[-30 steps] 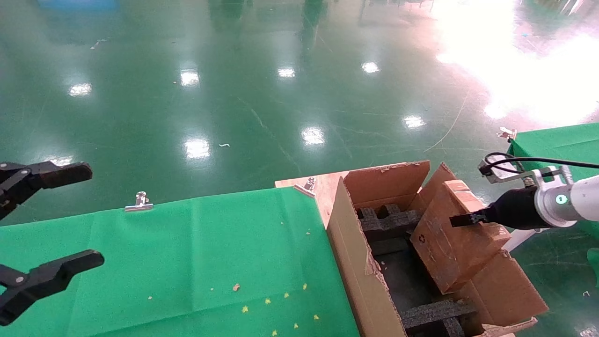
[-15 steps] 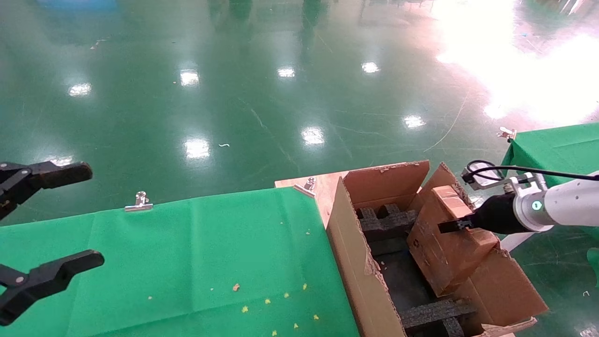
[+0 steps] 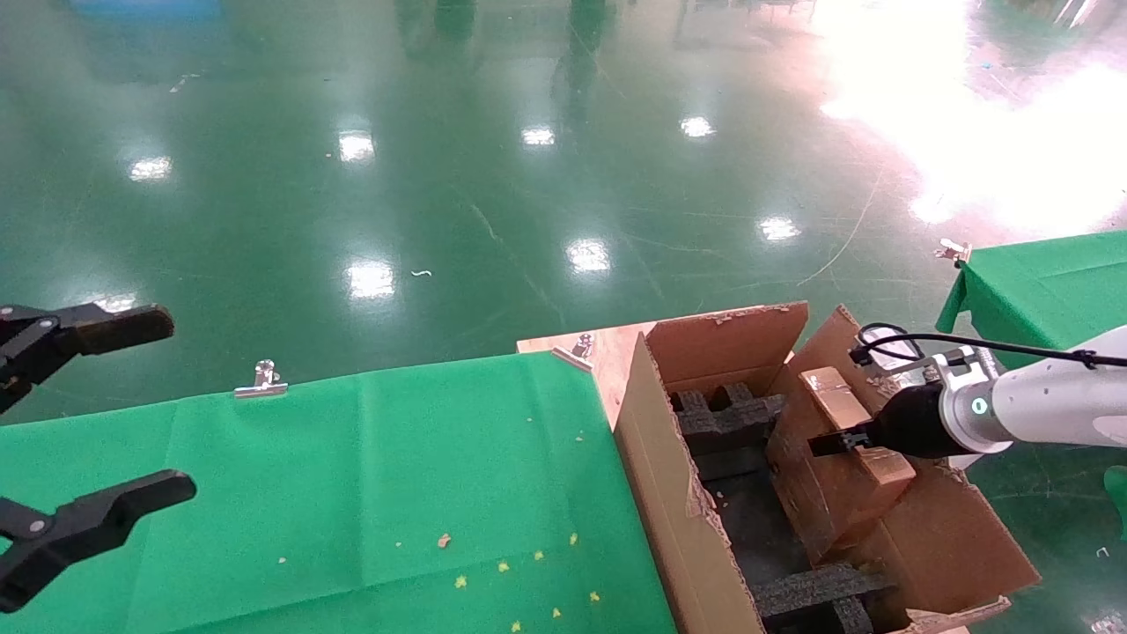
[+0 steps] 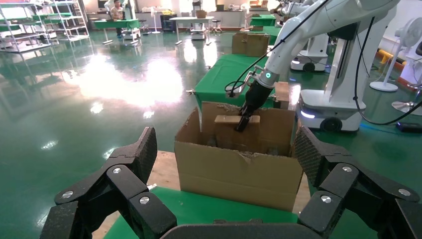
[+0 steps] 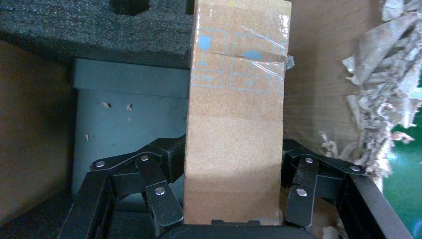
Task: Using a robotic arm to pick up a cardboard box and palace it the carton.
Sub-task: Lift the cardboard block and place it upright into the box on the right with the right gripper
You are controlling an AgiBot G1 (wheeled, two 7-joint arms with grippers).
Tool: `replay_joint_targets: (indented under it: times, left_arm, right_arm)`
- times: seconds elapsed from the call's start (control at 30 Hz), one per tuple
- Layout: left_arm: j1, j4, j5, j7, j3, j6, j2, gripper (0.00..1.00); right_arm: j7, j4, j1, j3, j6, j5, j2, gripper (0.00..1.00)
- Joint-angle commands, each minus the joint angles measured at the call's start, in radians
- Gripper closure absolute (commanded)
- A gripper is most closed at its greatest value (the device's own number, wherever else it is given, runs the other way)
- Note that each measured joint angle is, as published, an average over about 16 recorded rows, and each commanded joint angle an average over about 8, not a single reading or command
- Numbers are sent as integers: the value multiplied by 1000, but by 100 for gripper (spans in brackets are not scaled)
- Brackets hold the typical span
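The white robotic arm (image 3: 1048, 407) reaches in from the right. Its right gripper (image 3: 836, 440) is shut on the small brown cardboard box (image 3: 823, 480), which hangs tilted with its lower end inside the large flapped carton (image 3: 669, 493). The right wrist view shows the box (image 5: 234, 114) clamped between both fingers (image 5: 159, 174), above the black foam (image 5: 94, 30) and the carton's dark floor. The left wrist view shows the carton (image 4: 239, 169), the box (image 4: 226, 132) and the arm (image 4: 283, 55) from afar. My left gripper (image 3: 79, 423) is open and empty at the far left over the green table.
The green cloth table (image 3: 352, 493) lies left of the carton, with metal clips (image 3: 261, 379) at its far edge. Black foam blocks (image 3: 726, 414) sit at the carton's far and near ends. A second green table (image 3: 1048, 282) stands at the right. Shiny green floor lies beyond.
The right gripper has carried the cardboard box leftward and down, deeper into the carton. The left gripper has not moved.
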Motion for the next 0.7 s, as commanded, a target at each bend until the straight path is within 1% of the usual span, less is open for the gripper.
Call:
replay_joint_targets:
  times: [0.03, 0.7]
  left_arm:
    - [0, 0, 0, 0, 0, 0, 0, 0]
    - [0, 0, 0, 0, 0, 0, 0, 0]
  right_arm:
    - [-4, -10, -12, 5, 2, 9, -4, 100]
    - [-67, -106, -122, 34, -26, 68, -46, 100]
